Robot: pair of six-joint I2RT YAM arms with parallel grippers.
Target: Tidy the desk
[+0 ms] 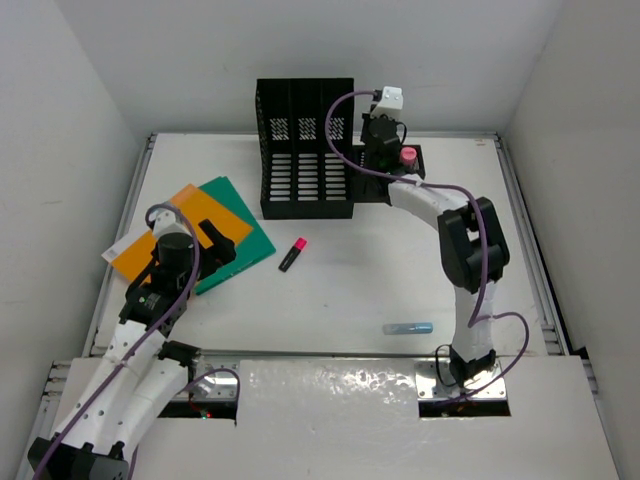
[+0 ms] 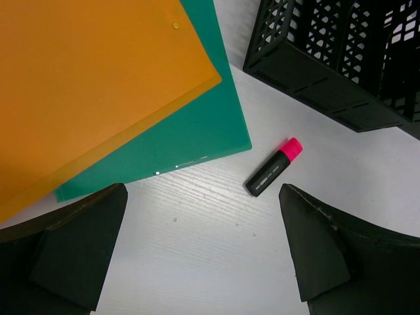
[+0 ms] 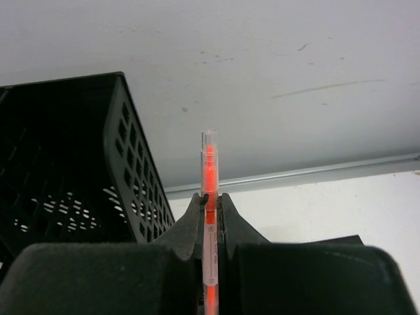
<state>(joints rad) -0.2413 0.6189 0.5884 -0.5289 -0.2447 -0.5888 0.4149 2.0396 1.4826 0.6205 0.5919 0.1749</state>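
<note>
Desk (image 1: 380,280) fills your top view, with the arm bases at 6 o'clock. Your right arm stretches to 12 o'clock beside the file holder (image 1: 305,150); the right gripper (image 3: 209,202) pinches an orange pen (image 3: 209,164), whose lower end is hidden. At 9 o'clock the left gripper (image 2: 203,230) gapes empty above the orange folder (image 2: 92,85).

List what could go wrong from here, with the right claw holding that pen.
1. The pen stands upright, pinched only at the tips of the right claw; it may pivot or slip.
2. That claw sits close beside the file holder; a sideways move could knock it.
3. The open left claw hovers near the green folder and may snag it.
</note>
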